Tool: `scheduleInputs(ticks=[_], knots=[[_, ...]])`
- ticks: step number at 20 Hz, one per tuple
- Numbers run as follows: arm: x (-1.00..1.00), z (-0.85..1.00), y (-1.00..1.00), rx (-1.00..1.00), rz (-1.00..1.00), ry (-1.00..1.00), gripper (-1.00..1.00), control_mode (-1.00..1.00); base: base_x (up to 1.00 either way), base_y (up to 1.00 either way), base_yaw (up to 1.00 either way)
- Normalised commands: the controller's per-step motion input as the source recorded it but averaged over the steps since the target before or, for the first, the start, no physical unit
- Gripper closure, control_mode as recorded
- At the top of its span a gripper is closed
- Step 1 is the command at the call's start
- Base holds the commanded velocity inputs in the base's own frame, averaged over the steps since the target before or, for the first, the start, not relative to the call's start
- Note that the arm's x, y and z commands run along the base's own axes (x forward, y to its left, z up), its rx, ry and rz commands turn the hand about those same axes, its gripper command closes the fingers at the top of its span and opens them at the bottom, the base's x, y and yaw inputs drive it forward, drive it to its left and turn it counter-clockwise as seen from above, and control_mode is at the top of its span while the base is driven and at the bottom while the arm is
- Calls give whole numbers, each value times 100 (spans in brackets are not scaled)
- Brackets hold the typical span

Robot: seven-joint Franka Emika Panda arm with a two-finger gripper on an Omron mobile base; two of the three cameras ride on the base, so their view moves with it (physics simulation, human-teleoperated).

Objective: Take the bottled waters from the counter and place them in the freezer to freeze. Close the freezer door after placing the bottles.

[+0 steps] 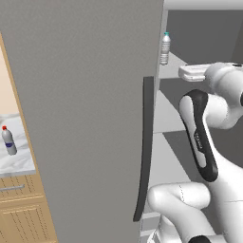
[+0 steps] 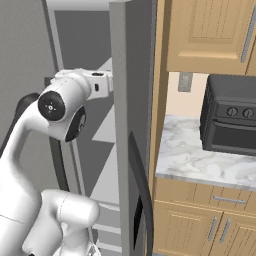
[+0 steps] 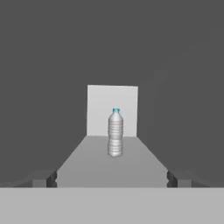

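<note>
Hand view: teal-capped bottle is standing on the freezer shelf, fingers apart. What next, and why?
Probably draw the hand straight back out of the freezer. The teal-capped bottle stands upright on the shelf, apart from the open fingers, and the red-capped bottle waits on the counter.

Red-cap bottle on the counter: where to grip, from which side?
Grip the red-cap bottle across its labelled body below the cap, jaws level, coming in from the room side over the counter's front edge. It stands upright with a wall behind and the open freezer door beside it, so the front looks freest.
</note>
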Motion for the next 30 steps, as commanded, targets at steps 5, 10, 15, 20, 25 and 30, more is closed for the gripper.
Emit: scheduleInputs(ticks=[5, 10, 15, 20, 25, 30], knots=[[-61, 0, 9, 0, 0, 17, -100, -100, 0, 0, 0], [-61, 0, 11, 0, 0, 19, -100, -100, 0, 0, 0], [-57, 0, 12, 0, -3, 21, -100, -100, 0, 0, 0], [-38, -2, 12, 1, -5, 26, -100, -100, 0, 0, 0], [-23, -13, 15, 2, -5, 30, -100, -100, 0, 0, 0], [-29, -23, 8, 6, -5, 26, -100, -100, 0, 0, 0]])
